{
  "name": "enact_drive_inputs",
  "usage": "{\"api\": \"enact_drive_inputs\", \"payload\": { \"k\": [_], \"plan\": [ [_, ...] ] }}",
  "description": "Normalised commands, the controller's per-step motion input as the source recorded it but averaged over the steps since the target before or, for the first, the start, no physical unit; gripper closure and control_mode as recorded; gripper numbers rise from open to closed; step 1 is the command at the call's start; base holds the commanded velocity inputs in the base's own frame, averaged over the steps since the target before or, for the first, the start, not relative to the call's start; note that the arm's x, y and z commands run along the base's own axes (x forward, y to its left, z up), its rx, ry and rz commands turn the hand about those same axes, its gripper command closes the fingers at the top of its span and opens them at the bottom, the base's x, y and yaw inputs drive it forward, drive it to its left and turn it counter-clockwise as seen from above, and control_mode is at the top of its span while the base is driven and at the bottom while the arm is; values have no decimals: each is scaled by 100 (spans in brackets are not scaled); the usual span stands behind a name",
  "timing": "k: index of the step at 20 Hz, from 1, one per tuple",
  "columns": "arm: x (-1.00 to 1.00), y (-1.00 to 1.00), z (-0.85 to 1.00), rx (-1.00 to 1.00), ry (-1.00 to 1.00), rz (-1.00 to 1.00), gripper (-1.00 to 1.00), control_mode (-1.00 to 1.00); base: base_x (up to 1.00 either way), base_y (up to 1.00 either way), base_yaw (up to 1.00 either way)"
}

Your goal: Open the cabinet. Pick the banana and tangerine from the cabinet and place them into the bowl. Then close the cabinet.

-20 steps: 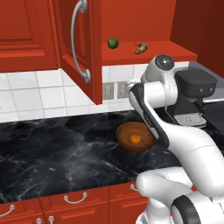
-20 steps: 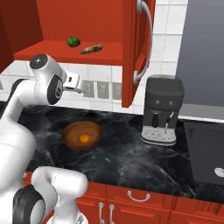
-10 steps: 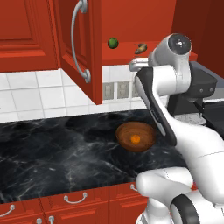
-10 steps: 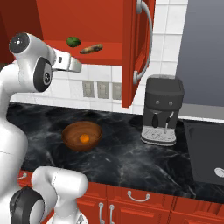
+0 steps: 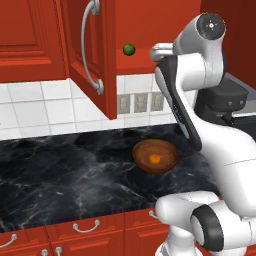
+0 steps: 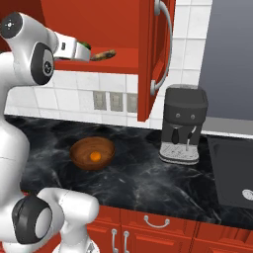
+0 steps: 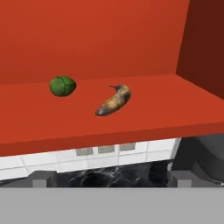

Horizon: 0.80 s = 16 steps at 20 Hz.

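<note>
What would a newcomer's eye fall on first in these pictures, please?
Probably the white arm raised to the open red cabinet, its gripper open before the shelf where the banana lies beside a green ball. Below, the tangerine sits in the wooden bowl on the black counter.

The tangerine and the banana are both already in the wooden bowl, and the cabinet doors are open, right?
Not quite. Only the tangerine lies in the bowl; the hand view shows the banana on the shelf of the cabinet, beside a green ball. The doors are open.

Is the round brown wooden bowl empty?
No. The wooden bowl on the black counter holds a small orange tangerine.
</note>
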Motion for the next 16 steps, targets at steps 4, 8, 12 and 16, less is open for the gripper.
{"api": "enact_drive_inputs", "payload": {
  "k": [4, 8, 12, 16],
  "plan": [
    [51, -12, 0, 0, 1, 0, -100, -100, 0, 0, 0],
    [65, -21, 0, 0, 2, 0, -100, -100, 0, 0, 0],
    [64, -30, 0, 0, 0, 0, -100, -100, 0, 0, 0],
    [67, -21, -10, 0, 4, 0, -100, -100, 0, 0, 0]
  ]
}}
